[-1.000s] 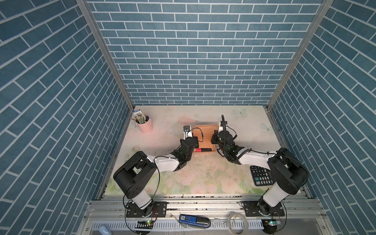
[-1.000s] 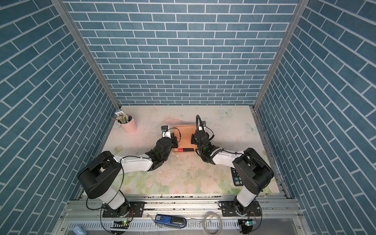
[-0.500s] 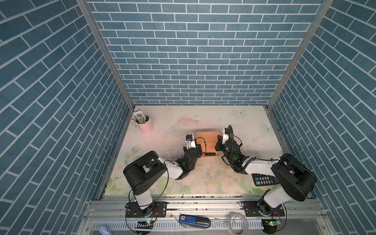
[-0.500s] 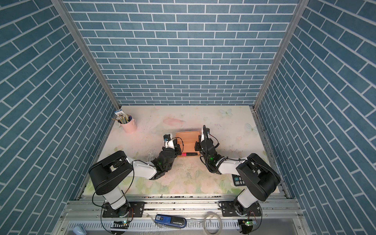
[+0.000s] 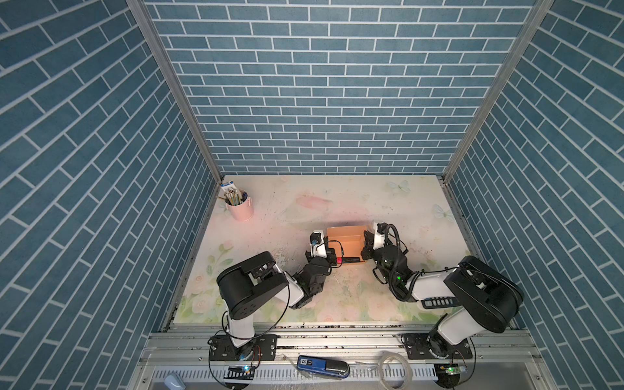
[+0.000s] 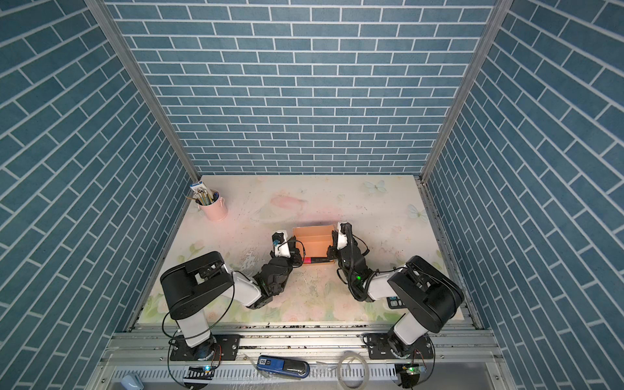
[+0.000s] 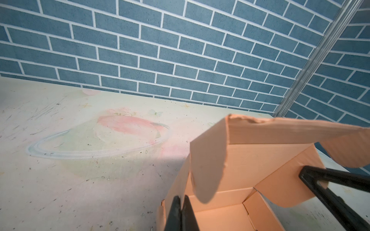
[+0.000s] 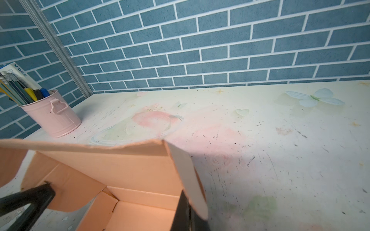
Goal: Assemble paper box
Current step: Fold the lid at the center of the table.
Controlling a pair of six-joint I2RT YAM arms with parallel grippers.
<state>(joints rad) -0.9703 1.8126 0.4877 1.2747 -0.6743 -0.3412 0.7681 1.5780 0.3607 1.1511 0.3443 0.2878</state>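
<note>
— What is seen to have changed?

— The paper box (image 5: 347, 240) has been drawn nearer across the table (image 5: 371, 199), and both grippers have been brought back with it. The calculator (image 5: 439, 301) is now mostly hidden under the right arm (image 5: 472, 293).

— How is the box held?

— The left gripper (image 7: 180, 212) is pinched together on the thin left side wall, and the right gripper (image 8: 183, 213) is pinched likewise on the right wall. The tray is already formed. The lid (image 7: 280, 133) is raised at the far side, and a rounded side flap (image 8: 190, 176) is left loose at each end.

— What is meant by that for the task?

— A repositioning for closing is judged likely. The lid is not yet folded down or tucked.

— And edges, and room?

— Open table is left beyond the box and to its right. The pink cup (image 5: 241, 208) is kept well apart at the far left. A slim red and black object (image 5: 348, 259) is seen along the near wall; what it is cannot be told. The lid's top edge is ragged, so buckling of the thin card is to be expected if it is pushed unevenly.
</note>
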